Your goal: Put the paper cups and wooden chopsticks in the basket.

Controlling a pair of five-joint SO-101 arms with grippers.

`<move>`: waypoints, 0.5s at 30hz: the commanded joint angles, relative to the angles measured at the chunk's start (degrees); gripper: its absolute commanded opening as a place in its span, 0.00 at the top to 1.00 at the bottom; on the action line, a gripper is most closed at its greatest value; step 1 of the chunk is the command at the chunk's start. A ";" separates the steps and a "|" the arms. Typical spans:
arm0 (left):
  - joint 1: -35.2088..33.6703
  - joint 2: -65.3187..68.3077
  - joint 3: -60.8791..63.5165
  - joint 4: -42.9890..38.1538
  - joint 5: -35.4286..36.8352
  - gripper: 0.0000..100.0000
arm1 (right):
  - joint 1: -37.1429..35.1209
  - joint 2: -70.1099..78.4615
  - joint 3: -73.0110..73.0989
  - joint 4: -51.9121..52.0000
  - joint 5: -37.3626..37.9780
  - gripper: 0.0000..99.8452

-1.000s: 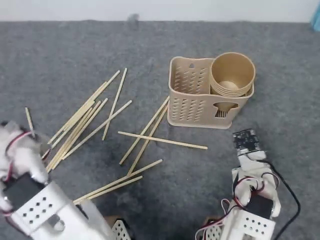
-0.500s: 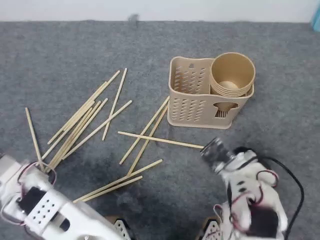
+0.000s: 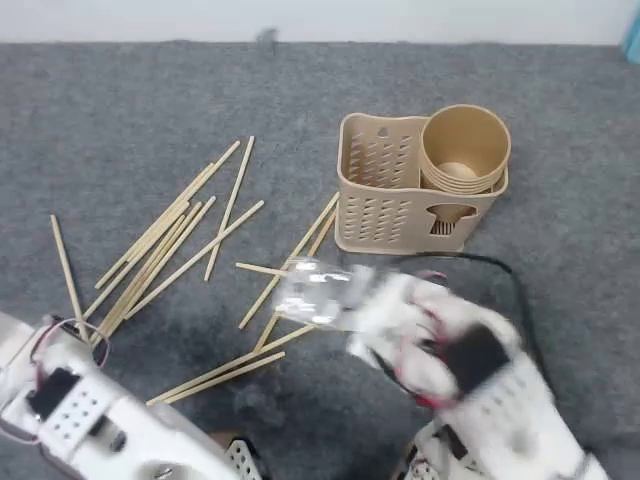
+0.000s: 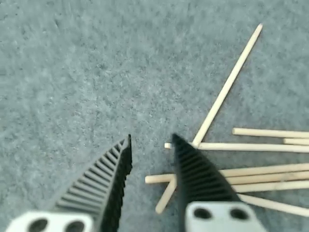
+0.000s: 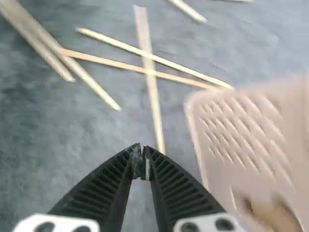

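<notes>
On the right side of the table [image 3: 120, 90], toward its far edge, the basket [image 3: 400, 215] holds a stack of paper cups [image 3: 465, 150] in its right compartment. No loose cup lies about, so the cup half of the task looks done. The basket's left compartment seems bare. The wooden chopsticks [image 3: 160, 245] are all out on the table: a fan of them to the left, a crossed few just near and left of the basket, and a pair nearer the arms. I judge the whole chopstick part is not yet begun.

From the high view comes the layout. The cups are stowed, the sticks are spread out, the right arm [image 3: 450, 350] is over the crossed sticks near the basket, and the left arm [image 3: 70, 410] is at the near left corner. How the fingers stand cannot be told from there.

The wrist views supply that. The right gripper [image 5: 140, 152] has its fingers pressed together on nothing. It sits well above the table with one chopstick lying just ahead of the tips and the basket's perforated wall close beside. The left gripper [image 4: 150, 140] has its fingers apart and empty. It hangs over the ends of several sticks in the left fan, one fingertip above a stick's end. Whether it touches that stick I cannot tell.
</notes>
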 commanded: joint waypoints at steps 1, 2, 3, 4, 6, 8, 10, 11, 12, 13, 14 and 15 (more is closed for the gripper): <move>0.26 9.49 -5.93 -3.34 0.88 0.84 | -5.76 10.59 -6.68 -5.67 -0.88 0.99; 0.26 12.66 -7.16 -4.22 0.88 0.84 | -6.55 13.23 -7.82 -7.34 -0.88 0.99; 0.26 15.82 -8.48 -5.10 0.88 0.84 | -7.08 15.69 -8.88 -9.10 -0.88 0.98; 0.26 19.08 -9.98 -5.98 0.88 0.84 | -7.34 18.24 -10.02 -11.03 -1.41 0.95; 0.26 25.85 -13.23 -6.86 0.88 0.84 | -7.78 23.60 -12.92 -14.37 -4.22 0.89; 0.26 32.53 -16.92 -6.77 1.85 0.84 | -9.01 29.58 -16.35 -16.57 -5.19 0.86; 0.18 39.12 -20.62 -6.59 3.08 0.84 | -11.03 35.47 -19.96 -17.89 -5.19 0.87; 0.18 41.93 -22.29 -6.51 3.08 0.84 | -11.82 38.55 -21.80 -18.15 -5.19 0.88; 0.18 44.66 -23.87 -5.98 3.08 0.84 | -12.44 41.36 -23.47 -18.51 -5.27 0.88; 0.09 47.03 -25.71 -4.92 3.16 0.84 | -12.70 44.18 -25.05 -18.68 -5.27 0.88; 0.09 48.88 -27.56 -3.52 3.16 0.84 | -12.62 46.64 -26.02 -19.38 -5.27 0.88; -0.09 50.37 -29.05 -2.29 3.16 0.84 | -12.35 48.84 -26.64 -20.18 -5.19 0.88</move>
